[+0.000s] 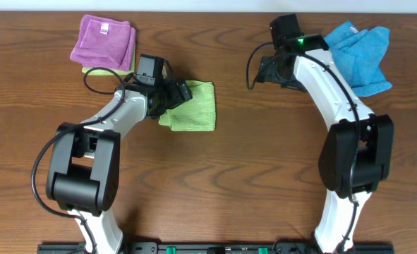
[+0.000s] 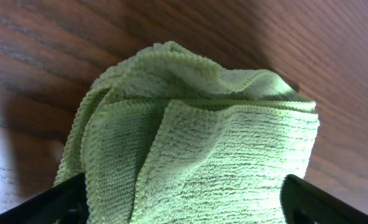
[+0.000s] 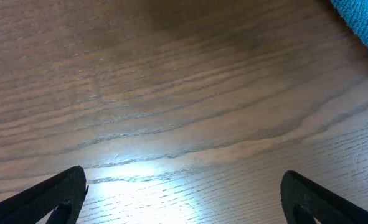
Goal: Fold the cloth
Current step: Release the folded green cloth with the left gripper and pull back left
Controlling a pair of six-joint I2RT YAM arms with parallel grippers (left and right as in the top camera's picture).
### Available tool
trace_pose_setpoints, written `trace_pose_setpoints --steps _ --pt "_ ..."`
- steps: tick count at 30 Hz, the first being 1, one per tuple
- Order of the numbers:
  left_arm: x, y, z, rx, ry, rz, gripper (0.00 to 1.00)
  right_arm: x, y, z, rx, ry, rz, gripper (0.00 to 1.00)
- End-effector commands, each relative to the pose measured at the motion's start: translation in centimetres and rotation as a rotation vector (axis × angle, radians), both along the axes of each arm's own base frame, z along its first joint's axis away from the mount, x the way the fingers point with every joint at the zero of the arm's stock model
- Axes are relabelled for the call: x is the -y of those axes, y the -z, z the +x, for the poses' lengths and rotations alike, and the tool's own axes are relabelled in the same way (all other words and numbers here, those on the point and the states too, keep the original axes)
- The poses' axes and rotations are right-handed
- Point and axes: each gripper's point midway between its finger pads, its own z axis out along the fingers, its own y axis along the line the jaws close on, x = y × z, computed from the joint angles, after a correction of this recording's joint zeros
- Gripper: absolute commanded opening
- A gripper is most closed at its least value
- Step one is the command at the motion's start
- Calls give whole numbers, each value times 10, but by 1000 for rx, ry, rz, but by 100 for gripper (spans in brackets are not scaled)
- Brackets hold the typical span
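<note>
The lime-green cloth point(image 1: 194, 106) lies bunched and partly folded on the wooden table, left of centre. In the left wrist view the cloth point(image 2: 202, 137) fills the middle, its hemmed edges stacked in layers. My left gripper point(image 1: 174, 95) sits low at the cloth's left edge. Seen from its own wrist, the left gripper point(image 2: 184, 186) is open, its black fingers point(image 2: 59, 199) wide apart on either side of the cloth. My right gripper point(image 1: 268, 70) hovers over bare wood to the right, apart from the cloth. From the right wrist, that gripper point(image 3: 184, 177) is open and empty.
A purple cloth point(image 1: 104, 41) lies at the back left, with a strip of lime-green fabric point(image 1: 104, 71) showing under its front edge. A bright blue cloth point(image 1: 360, 53) lies crumpled at the back right, and its corner point(image 3: 361, 18) shows in the right wrist view.
</note>
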Motion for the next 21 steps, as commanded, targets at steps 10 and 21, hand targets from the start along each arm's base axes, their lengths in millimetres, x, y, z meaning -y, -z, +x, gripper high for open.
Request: trace_pose_setpoints --steps 10,21 --pt "3 0 6 3 -10 -24 60 -4 -14 -5 12 -23 -4 99" --pt "1 2 6 0 -14 -13 9 -4 -14 -6 10 -23 -5 99"
